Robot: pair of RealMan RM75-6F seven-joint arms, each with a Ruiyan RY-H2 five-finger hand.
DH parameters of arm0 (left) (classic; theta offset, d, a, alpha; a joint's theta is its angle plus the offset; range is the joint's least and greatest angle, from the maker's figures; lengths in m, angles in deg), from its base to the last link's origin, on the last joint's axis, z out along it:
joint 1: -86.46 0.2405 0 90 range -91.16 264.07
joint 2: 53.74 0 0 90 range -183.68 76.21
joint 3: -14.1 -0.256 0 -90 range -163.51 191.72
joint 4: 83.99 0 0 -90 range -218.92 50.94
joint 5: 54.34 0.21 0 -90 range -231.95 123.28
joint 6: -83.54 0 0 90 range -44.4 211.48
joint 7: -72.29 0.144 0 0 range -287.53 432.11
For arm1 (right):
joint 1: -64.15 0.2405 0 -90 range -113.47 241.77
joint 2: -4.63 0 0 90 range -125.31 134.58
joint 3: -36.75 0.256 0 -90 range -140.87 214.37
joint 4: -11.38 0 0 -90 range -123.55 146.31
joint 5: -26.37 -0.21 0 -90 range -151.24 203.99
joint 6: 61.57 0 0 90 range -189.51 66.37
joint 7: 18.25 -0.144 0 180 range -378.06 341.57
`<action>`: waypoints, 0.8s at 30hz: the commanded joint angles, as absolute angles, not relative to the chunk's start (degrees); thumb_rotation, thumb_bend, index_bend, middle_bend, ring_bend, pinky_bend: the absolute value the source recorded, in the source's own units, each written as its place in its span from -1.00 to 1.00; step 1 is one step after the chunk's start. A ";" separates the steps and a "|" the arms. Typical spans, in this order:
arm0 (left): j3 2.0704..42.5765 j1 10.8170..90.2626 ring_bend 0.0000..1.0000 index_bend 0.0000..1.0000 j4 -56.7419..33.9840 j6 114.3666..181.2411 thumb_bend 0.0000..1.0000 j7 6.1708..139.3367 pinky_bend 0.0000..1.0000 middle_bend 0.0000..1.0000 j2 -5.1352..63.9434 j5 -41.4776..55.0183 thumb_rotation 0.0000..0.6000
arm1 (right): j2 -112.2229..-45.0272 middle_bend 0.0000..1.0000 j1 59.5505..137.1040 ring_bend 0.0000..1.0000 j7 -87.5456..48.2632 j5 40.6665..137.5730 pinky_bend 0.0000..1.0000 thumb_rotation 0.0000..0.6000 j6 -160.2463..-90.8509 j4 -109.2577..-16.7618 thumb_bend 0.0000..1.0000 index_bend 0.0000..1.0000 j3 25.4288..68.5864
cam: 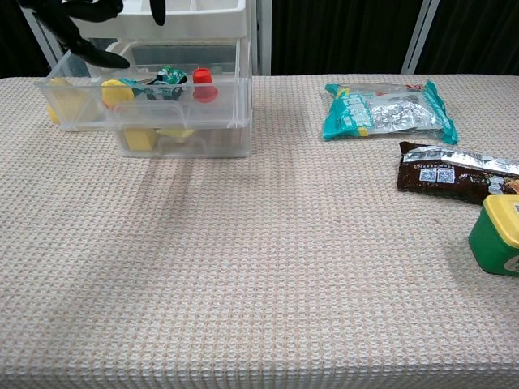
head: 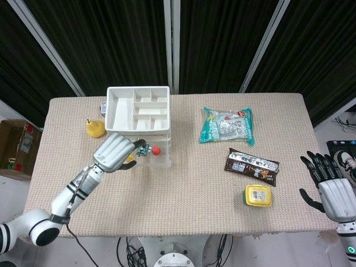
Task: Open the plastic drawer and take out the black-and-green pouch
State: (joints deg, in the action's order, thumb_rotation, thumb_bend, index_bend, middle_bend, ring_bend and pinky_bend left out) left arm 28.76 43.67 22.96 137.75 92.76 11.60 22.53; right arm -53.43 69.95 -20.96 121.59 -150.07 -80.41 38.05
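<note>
The left hand [head: 115,152] hovers over the pulled-out plastic drawer [cam: 146,101], fingers spread and curving down, gripping nothing. Inside that drawer lies the black-and-green pouch [cam: 166,79], between a yellow piece [cam: 117,91] and a red cap [cam: 204,79]. On top of the drawer unit sits a white divided tray [head: 138,109]. Over at the table's far right edge the right hand [head: 329,183] rests open, fingers apart, holding nothing, well apart from the brown snack bar [head: 251,166] and green tub [head: 257,196].
</note>
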 commanded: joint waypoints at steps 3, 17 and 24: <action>30.01 39.30 0.98 -0.28 20.16 133.90 -0.57 95.75 1.00 0.81 14.05 15.93 1.00 | -53.70 -1.00 70.06 -1.00 -21.10 121.19 -1.00 1.00 -149.59 -80.11 -0.51 -1.00 38.10; 27.89 34.61 0.98 -0.33 20.32 133.09 -0.58 103.70 1.00 0.81 14.69 5.57 1.00 | -53.93 -1.00 70.22 -1.00 -22.12 120.26 -1.00 1.00 -148.84 -79.19 -0.51 -1.00 38.26; 25.99 33.59 0.99 -0.32 19.97 134.76 -0.58 106.12 1.00 0.81 16.51 4.13 1.00 | -54.13 -1.00 70.35 -1.00 -22.62 120.19 -1.00 1.00 -148.60 -78.71 -0.51 -1.00 38.27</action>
